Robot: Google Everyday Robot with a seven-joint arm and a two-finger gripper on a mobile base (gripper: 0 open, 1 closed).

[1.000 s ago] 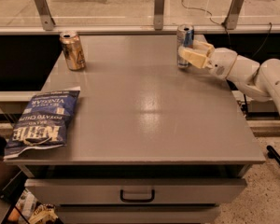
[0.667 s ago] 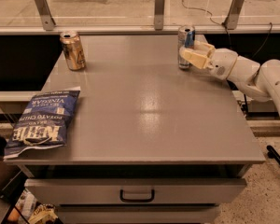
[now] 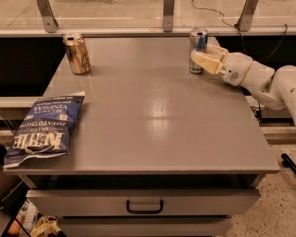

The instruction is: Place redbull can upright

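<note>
Tool [image 3: 197,62] covers lower half of redbull can [image 3: 199,37].

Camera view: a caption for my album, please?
Robot gripper at an upright redbull can on a table's far right; gold can and chip bag at left.

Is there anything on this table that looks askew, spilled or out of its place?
Nothing is spilled. The redbull can stands upright at the far right, with the gripper against it, and the gold can is upright too. Only the chip bag looks odd: crumpled, lying skewed at the table's front left corner.
</note>
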